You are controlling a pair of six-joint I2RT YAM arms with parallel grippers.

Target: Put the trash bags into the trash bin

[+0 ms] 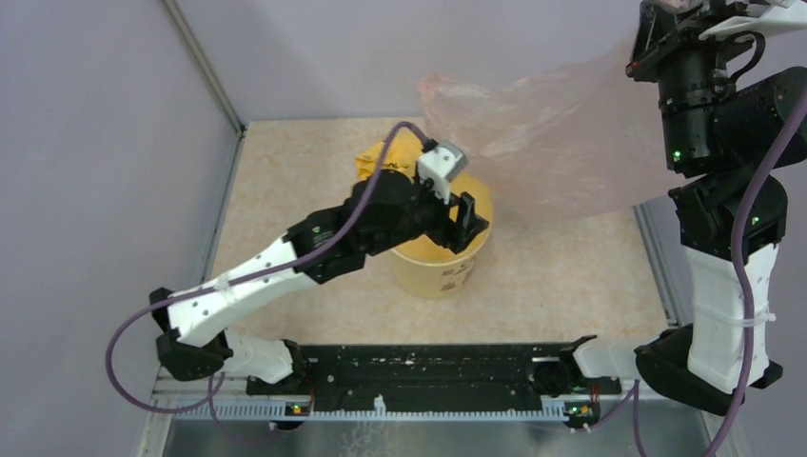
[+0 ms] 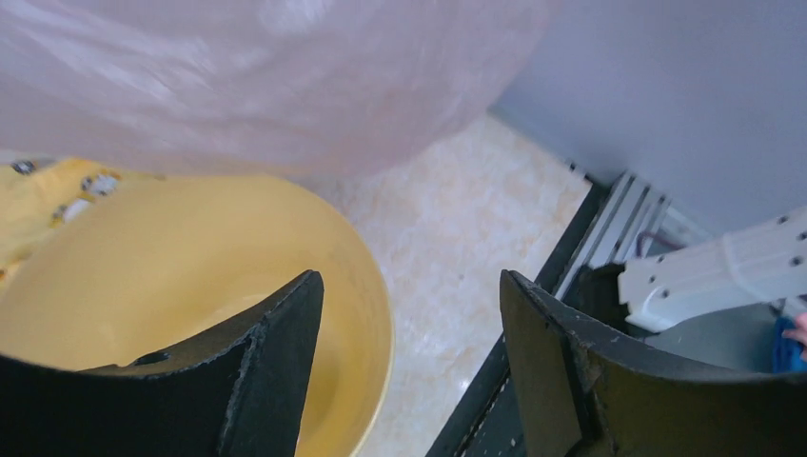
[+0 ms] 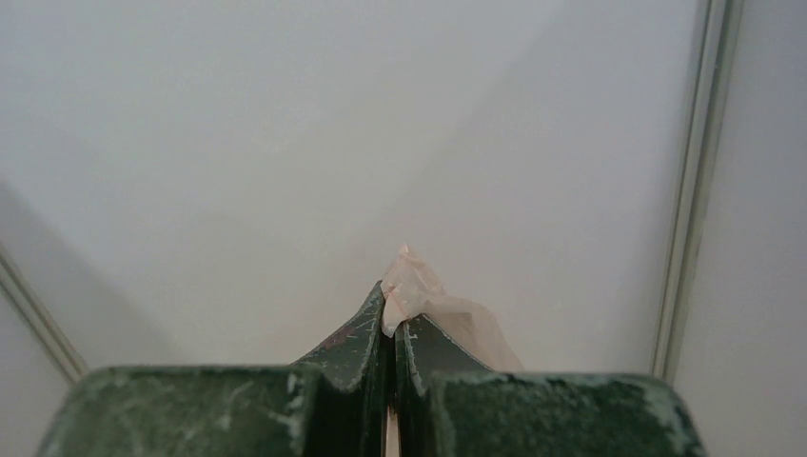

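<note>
The trash bag (image 1: 552, 133), thin translucent pink, hangs spread in the air at the back right, above and behind the trash bin (image 1: 442, 271). My right gripper (image 3: 390, 319) is raised high at the top right and shut on a pinch of the bag (image 3: 411, 281). The bin is a small pale yellow bucket with an orange-yellow inside (image 2: 143, 257). My left gripper (image 1: 468, 221) is open at the bin's right rim, with both fingers in the air above it, and nothing held. The bag (image 2: 266, 76) hangs just beyond it.
A crumpled yellow printed wrapper (image 1: 381, 157) lies behind the bin on the left, and shows again as the wrapper (image 2: 48, 190) past the rim. A black rail (image 1: 428, 371) runs along the near edge. Grey walls and a metal post (image 1: 205, 67) close in the table.
</note>
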